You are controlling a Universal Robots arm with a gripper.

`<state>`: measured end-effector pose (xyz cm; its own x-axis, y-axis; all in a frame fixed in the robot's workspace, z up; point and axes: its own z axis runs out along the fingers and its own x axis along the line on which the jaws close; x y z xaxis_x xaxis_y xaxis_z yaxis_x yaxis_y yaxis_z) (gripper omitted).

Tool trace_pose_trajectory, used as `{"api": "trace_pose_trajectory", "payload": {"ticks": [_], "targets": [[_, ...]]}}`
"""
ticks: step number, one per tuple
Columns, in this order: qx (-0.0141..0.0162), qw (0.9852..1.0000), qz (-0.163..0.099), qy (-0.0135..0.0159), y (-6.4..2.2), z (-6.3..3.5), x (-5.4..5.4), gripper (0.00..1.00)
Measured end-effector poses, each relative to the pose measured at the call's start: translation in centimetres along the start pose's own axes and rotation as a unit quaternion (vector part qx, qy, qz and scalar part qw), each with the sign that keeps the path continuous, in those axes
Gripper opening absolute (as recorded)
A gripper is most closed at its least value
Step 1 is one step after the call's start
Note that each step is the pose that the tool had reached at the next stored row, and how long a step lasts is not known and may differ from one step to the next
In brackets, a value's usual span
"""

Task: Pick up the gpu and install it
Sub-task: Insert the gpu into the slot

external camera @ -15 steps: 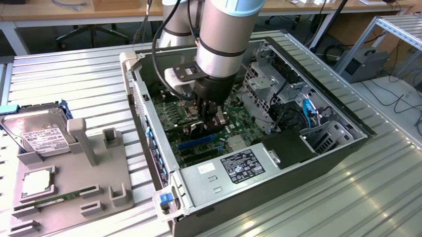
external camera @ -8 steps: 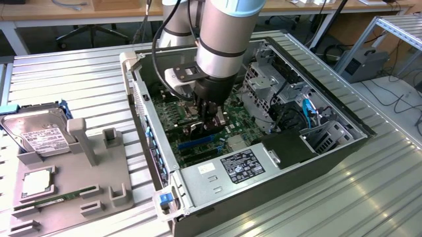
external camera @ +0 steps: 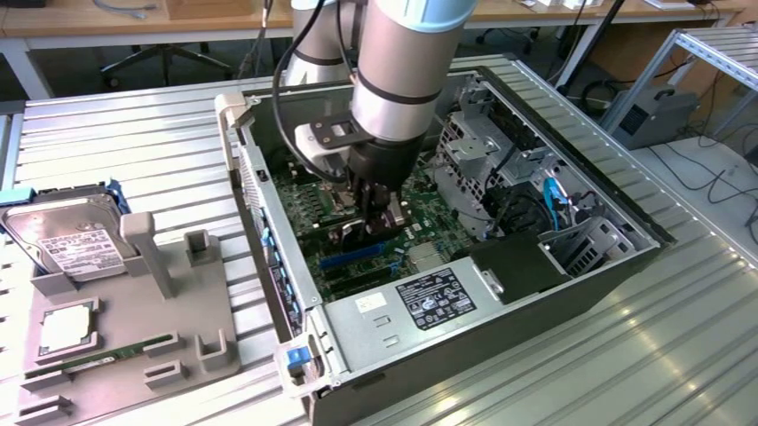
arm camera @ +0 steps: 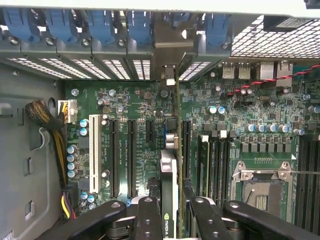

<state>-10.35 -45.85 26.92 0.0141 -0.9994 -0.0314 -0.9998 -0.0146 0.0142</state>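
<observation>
pincer (arm camera: 170, 212) fingers (arm camera: 148, 217) clamped on the gpu (arm camera: 169, 182), card held edge-on over the green motherboard (arm camera: 125, 107) inside the open pc case (external camera: 592, 266). small nvidia logo on the card's edge between the fingers. silver bracket (arm camera: 170, 75) reaches the rear slot grilles; seated or not, cannot tell. power supply (external camera: 432, 297) sticker and hard drive (external camera: 71, 240) white label unreadable. drive sits in grey holder (external camera: 177, 311) on bench (external camera: 119, 142), at the exterior view's left of the case.
</observation>
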Motion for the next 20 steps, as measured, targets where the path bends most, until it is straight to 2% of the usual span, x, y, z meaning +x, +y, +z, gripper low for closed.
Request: {"api": "trace_pose_trajectory", "payload": {"ticks": [11, 14, 17, 20], "targets": [[0.0, 1.0, 0.0, 0.0001, 0.0, 0.14, 0.0, 0.27], [-0.0012, 1.0, 0.0, 0.0001, 0.0, 0.14, 0.0, 0.27], [-0.0044, 1.0, 0.001, 0.0001, 0.0, 0.14, 0.0, 0.27], [-0.0046, 1.0, 0.001, -0.0001, -0.01, 0.2, 0.0, 0.27]]}}
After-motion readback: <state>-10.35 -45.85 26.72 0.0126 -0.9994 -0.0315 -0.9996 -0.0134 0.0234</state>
